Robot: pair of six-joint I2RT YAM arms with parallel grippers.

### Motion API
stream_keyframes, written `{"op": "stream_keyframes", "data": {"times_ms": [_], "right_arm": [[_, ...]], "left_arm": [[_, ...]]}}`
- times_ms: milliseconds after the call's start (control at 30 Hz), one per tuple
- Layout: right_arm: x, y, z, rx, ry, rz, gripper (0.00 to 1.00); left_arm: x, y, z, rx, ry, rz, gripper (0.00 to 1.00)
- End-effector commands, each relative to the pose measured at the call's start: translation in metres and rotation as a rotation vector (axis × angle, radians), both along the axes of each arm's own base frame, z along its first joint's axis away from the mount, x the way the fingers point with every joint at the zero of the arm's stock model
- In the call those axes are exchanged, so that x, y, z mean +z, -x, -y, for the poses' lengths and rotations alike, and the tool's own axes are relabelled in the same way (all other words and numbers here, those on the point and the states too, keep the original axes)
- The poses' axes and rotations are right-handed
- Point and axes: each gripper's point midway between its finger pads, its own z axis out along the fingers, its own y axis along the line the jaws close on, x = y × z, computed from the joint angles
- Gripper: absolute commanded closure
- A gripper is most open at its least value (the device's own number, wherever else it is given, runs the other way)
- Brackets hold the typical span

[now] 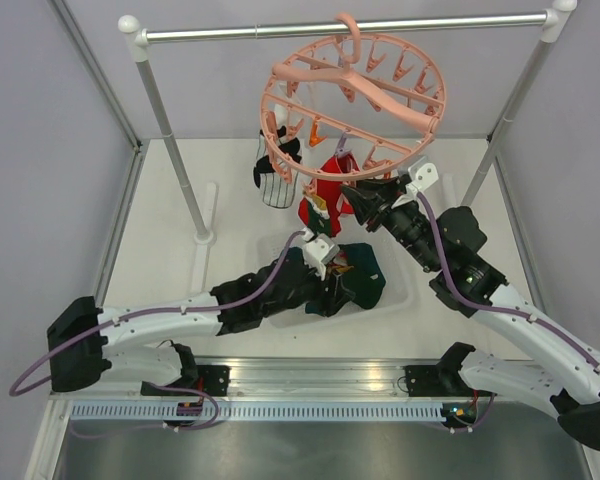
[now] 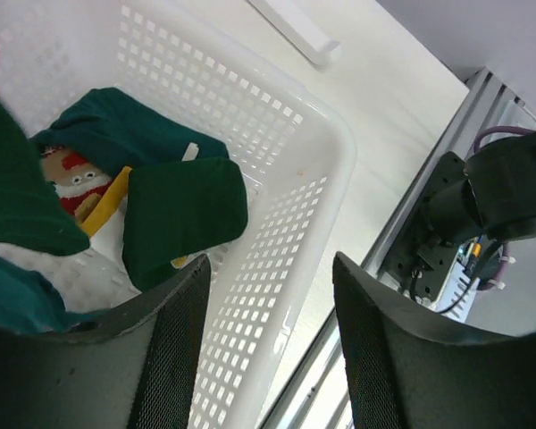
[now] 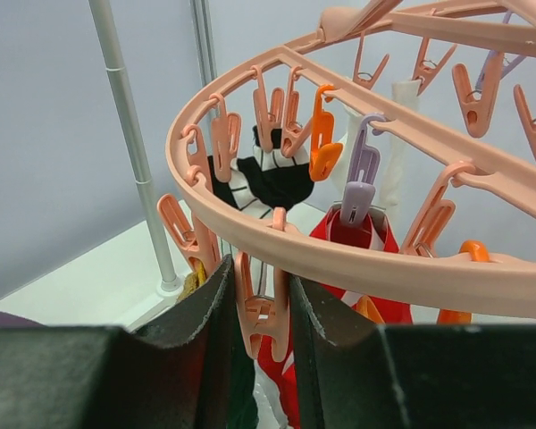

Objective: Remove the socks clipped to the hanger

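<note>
Right tool (image 3: 260, 288) is pinching a pink clip (image 3: 255, 323) on the hanger (image 3: 384, 259) rim. A red sock (image 1: 330, 190) and a striped sock (image 1: 277, 182) are hanging beneath the hanger. Left tool (image 2: 270, 313), spread and empty, is hovering over the tray (image 2: 277, 179) of green socks (image 2: 183, 210) below the hanger. Pulling hard is likely risking swinging the hanger off its rail (image 1: 280, 30).

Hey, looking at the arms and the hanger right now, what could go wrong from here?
1. The right gripper pinches a clip on the hanger, which hangs tilted from the rail by its hook; a pull could swing or unhook it.
2. The left gripper is open over the basket, away from the red sock and striped sock; a freed sock might drop outside the basket.
</note>
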Motion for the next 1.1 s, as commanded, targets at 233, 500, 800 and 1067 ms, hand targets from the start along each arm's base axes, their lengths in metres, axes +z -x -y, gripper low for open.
{"op": "stream_keyframes", "data": {"times_ms": [233,500,800,1067], "right_arm": [[0.036,0.006,0.034,-0.112,-0.066,0.052,0.89],[0.035,0.006,0.041,-0.142,-0.067,0.042,0.89],[0.037,0.007,0.043,-0.142,-0.067,0.042,0.90],[0.038,0.007,0.039,-0.128,-0.063,0.044,0.90]], "left_arm": [[0.049,-0.012,-0.054,0.196,0.198,0.077,0.36],[0.050,-0.047,-0.073,0.283,0.271,0.070,0.33],[0.066,-0.065,-0.059,0.084,0.392,0.151,0.28],[0.062,-0.090,-0.050,0.068,0.367,0.184,0.26]]}}
